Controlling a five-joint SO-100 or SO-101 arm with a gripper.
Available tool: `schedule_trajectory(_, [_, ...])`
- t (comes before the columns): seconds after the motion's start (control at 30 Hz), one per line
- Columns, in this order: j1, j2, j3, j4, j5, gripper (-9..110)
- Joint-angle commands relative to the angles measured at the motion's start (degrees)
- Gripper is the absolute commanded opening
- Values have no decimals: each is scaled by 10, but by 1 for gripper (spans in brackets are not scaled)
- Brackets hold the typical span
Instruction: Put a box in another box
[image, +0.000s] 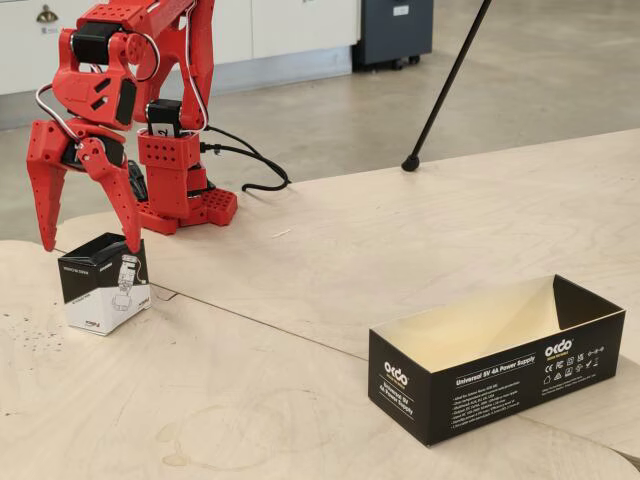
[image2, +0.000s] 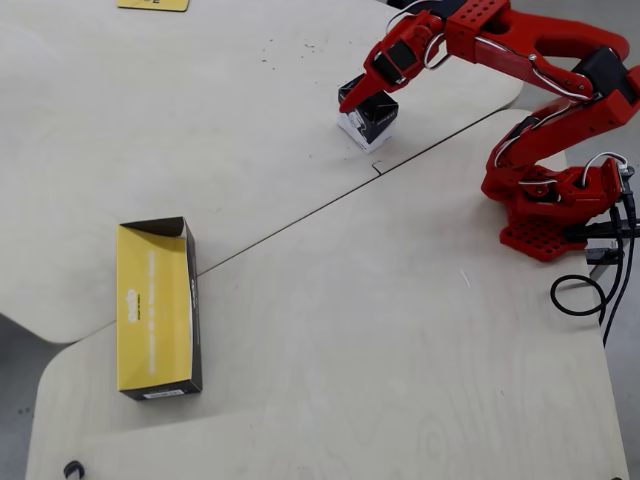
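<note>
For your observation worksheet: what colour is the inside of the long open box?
The long box is yellow inside in the overhead view, paler cream in the fixed view; the overhead view shows it best.

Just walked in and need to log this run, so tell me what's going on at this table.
A red arm is reaching down over the small black-and-white box on the plywood table. Its end effector is open, with the fingertips either side of the box's top; nothing is gripped or lifted. The long black box, printed "Universal 5V 4A Power Supply", sits open-topped and empty well away across the table. In the overhead view one finger overlaps the small box.
</note>
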Motion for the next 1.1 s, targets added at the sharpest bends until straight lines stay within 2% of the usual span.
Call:
schedule_trajectory(0.0, [-1, 11, 14, -30, 2, 47])
schedule_trajectory(0.23, [0, -17, 52, -78, 4, 45])
schedule_trajectory(0.5, [-7, -43, 59, -122, 14, 37])
schedule_trajectory(0.7, [-8, -34, 53, -116, 17, 24])
schedule_trajectory(0.93, [-12, -20, 43, -103, 30, 16])
schedule_trajectory(1.07, [-35, 7, -4, -51, 85, 14])
